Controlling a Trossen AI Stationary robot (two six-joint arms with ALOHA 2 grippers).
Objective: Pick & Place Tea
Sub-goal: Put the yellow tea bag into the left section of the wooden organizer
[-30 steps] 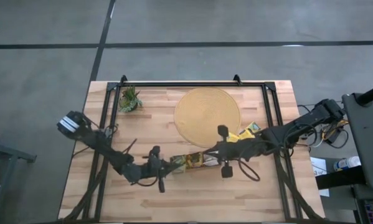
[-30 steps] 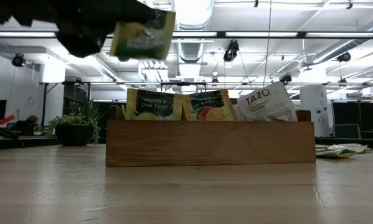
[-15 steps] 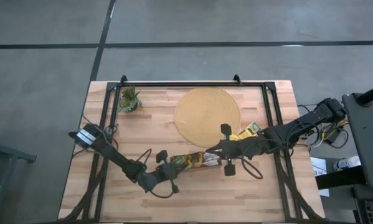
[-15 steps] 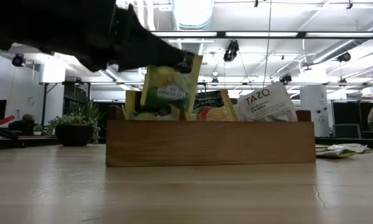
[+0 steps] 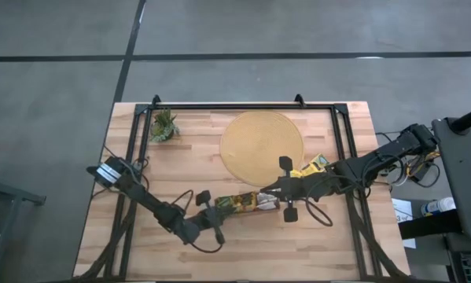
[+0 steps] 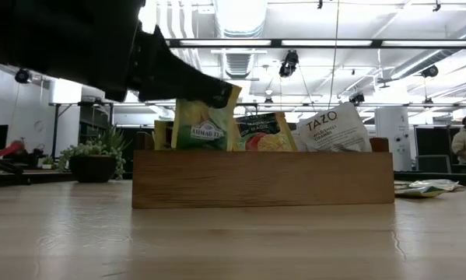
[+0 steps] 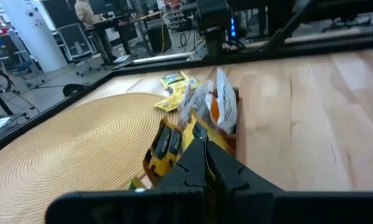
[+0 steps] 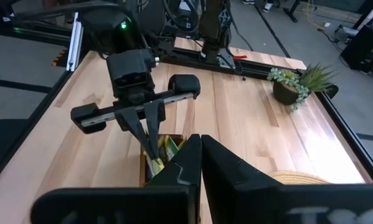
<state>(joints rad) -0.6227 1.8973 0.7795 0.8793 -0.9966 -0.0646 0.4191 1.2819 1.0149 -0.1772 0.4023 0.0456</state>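
At the near-middle of the table (image 5: 180, 157) the wooden tray (image 6: 262, 179) lies between the two grippers, one at each of its ends. The left gripper (image 5: 222, 211) has its fingers pinched together on a yellow-green tea sachet (image 6: 204, 124), holding it upright at its own end of the tray with the lower edge down among the others. Several more sachets stand in the tray beyond that one, toward the other arm: a yellow one (image 6: 164, 134) mostly hidden behind the held packet, a dark one with fruit on it (image 6: 264, 131) and white ones (image 6: 334, 129) leaning at the far end. The right gripper (image 5: 273, 191) hovers over that far end with its fingers closed together and nothing between them. Behind it, near the edge of the round woven mat (image 5: 262, 147), a small heap of yellow sachets (image 5: 311, 167) lies on the table; their number cannot be told. One small potted plant (image 5: 163, 126) stands well beyond the left gripper at the far corner.
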